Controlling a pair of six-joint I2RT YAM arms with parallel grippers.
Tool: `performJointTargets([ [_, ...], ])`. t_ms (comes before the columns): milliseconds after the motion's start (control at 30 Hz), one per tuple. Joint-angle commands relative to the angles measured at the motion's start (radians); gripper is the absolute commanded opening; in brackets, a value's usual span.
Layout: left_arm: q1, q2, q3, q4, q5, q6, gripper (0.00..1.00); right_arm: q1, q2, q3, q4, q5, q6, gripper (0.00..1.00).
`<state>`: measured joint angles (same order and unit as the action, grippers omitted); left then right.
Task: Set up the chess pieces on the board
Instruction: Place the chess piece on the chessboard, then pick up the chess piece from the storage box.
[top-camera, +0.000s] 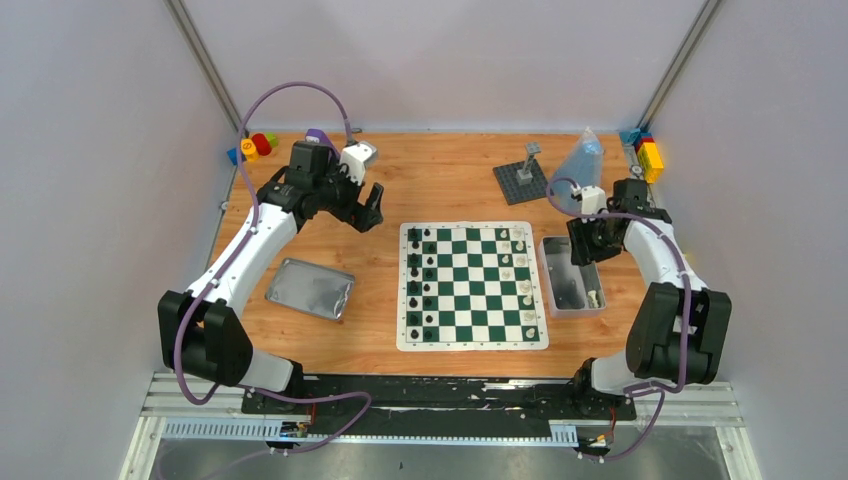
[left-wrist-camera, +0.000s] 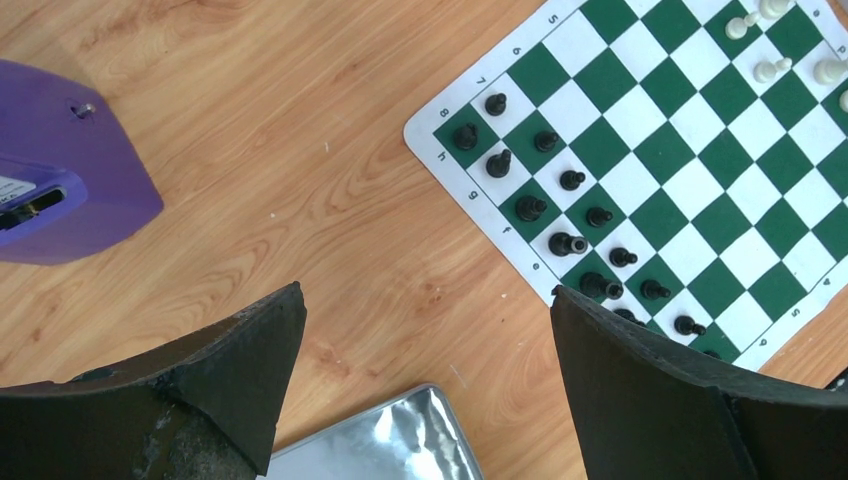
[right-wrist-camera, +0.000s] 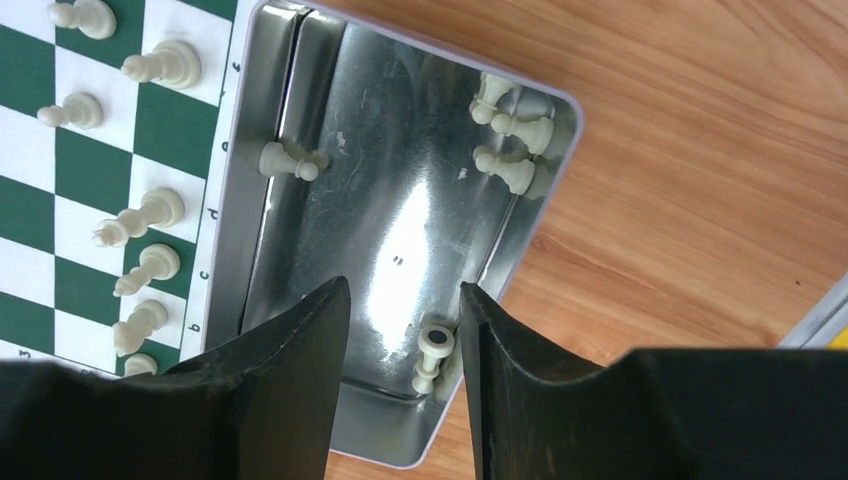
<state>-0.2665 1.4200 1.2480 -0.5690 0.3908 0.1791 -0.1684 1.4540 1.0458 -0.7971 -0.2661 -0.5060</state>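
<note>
Nearest on the table (top-camera: 440, 190), the board (top-camera: 472, 345) lies flat in the middle, with a silver lid (top-camera: 310, 288) to its left and an open tin (top-camera: 565, 285) just beside its right border. The black pieces (top-camera: 422, 285) stand in two lines along the board's left edge, and that side looks complete or close to it. The white pieces (top-camera: 524, 290) line the right edge with gaps, roughly ten of them up, so I judge the task mostly done, with only white left to place.

Farther back, the right gripper (right-wrist-camera: 405, 300) hangs over the far end of the tin, its jaws part-spread and pinching nothing. A loose pawn (right-wrist-camera: 433, 357) lies on the tin floor below the gap, so it seems to be lining up a pick. Farther still, the left gripper (left-wrist-camera: 428, 300) hovers over bare wood off the board's far-left corner, jaws spread wide and empty. A studded plate (top-camera: 522, 178) and toy blocks (top-camera: 255, 145) sit along the far edge.

Only the right wrist view shows the tin's contents: at least five white pieces, which are mere specks from above. Only the left wrist view shows the black ranks piece by piece, though its own finger hides the last few. Neither wrist view shows both arms or the whole board
</note>
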Motion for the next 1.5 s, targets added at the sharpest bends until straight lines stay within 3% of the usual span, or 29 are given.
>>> performJointTargets([
  [0,0.007,0.001,0.000,-0.038,0.041,0.082,1.00,0.000,0.006,-0.052,0.087,-0.068,-0.075,0.45],
  [367,0.007,0.058,0.005,-0.173,0.058,0.253,1.00,-0.010,-0.165,-0.283,0.041,-0.021,-0.274,0.43],
  [600,0.007,0.130,0.039,-0.215,-0.026,0.311,1.00,-0.010,-0.198,-0.290,-0.033,-0.072,-0.299,0.43],
  [767,0.007,0.207,0.114,-0.251,-0.049,0.308,1.00,-0.010,-0.159,-0.253,-0.017,-0.155,-0.256,0.44],
  [933,0.006,0.265,0.186,-0.278,-0.034,0.296,1.00,-0.010,-0.063,-0.192,0.078,-0.238,-0.244,0.55],
  [1100,0.007,0.305,0.239,-0.299,-0.012,0.286,1.00,-0.009,0.063,-0.098,0.118,-0.279,-0.267,0.60],
  [1467,0.007,0.335,0.268,-0.292,0.020,0.273,1.00,-0.003,0.196,-0.033,0.159,-0.311,-0.403,0.60],
])
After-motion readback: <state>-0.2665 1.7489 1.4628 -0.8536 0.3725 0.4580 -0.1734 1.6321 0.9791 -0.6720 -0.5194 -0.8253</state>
